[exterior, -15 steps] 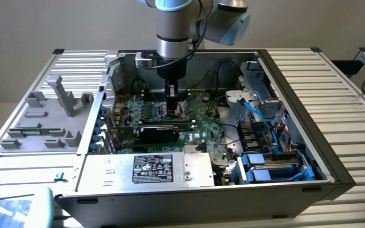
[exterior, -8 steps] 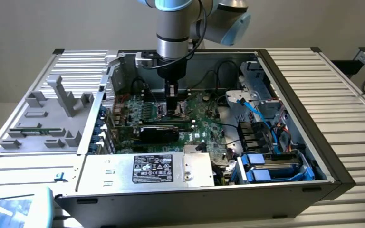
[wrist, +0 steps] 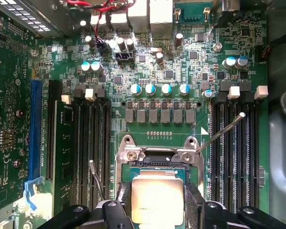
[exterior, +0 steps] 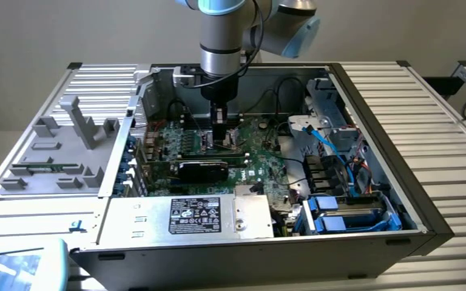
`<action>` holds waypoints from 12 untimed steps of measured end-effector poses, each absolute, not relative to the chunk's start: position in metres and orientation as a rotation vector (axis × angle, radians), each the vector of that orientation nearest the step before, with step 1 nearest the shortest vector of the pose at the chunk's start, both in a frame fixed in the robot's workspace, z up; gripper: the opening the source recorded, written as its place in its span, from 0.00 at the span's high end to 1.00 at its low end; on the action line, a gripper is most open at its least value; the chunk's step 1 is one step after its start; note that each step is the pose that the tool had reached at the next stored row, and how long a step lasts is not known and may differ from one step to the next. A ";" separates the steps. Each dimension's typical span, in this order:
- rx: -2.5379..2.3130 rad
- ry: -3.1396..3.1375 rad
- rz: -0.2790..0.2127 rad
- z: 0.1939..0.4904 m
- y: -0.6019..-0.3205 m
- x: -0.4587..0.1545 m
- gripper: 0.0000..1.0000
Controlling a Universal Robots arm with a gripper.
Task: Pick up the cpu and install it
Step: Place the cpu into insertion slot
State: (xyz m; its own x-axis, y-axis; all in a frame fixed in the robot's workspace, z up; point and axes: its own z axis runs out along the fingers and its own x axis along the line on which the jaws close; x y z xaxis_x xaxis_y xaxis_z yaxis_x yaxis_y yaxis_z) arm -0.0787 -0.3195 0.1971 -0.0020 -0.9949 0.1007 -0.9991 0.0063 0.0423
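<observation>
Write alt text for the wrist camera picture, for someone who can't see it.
The gripper holds the cpu, a silver square chip, between its black pads at the socket's metal frame on a green motherboard. Black memory slots run along both sides of the socket, and a thin metal lever angles out beside it.

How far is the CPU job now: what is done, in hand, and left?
Done: the small flat square chip with a shiny silver top is picked up, now beside the silver socket bracket. In hand: the gripper clasps its two sides. Left: the thin metal lever stands raised; whether the chip is seated, I cannot tell.
</observation>
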 end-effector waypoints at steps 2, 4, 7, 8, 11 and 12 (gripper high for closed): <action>2.145 -2.154 0.063 0.197 -0.320 -0.079 0.45; 2.144 -2.155 0.063 0.197 -0.319 -0.079 0.45; 2.145 -2.155 0.064 0.197 -0.319 -0.079 0.45; 2.145 -2.155 0.064 0.197 -0.319 -0.079 0.45; 2.145 -2.156 0.065 0.197 -0.319 -0.079 0.45; 2.145 -2.156 0.065 0.197 -0.319 -0.079 0.45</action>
